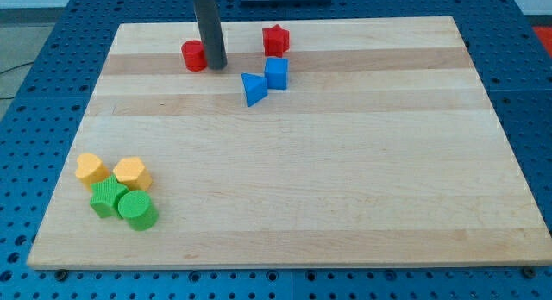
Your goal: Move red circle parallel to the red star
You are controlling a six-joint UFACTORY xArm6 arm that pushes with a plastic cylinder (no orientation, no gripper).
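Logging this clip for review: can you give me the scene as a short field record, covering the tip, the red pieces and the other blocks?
tip: my tip touches the red circle's right side
red circle: near the view's top, left of the red star
red star: slightly higher in the view than the circle
blue blocks: blue triangle and blue cube, below the star
bottom-left cluster: yellow blocks, green blocks

Eight blocks on the board, folks: two red, the red circle (193, 55) and red star (275, 40); two blue, blue triangle (253, 89) and blue cube (276, 73); two yellow blocks (91, 168) (131, 173); two green blocks (107, 197) (137, 209).
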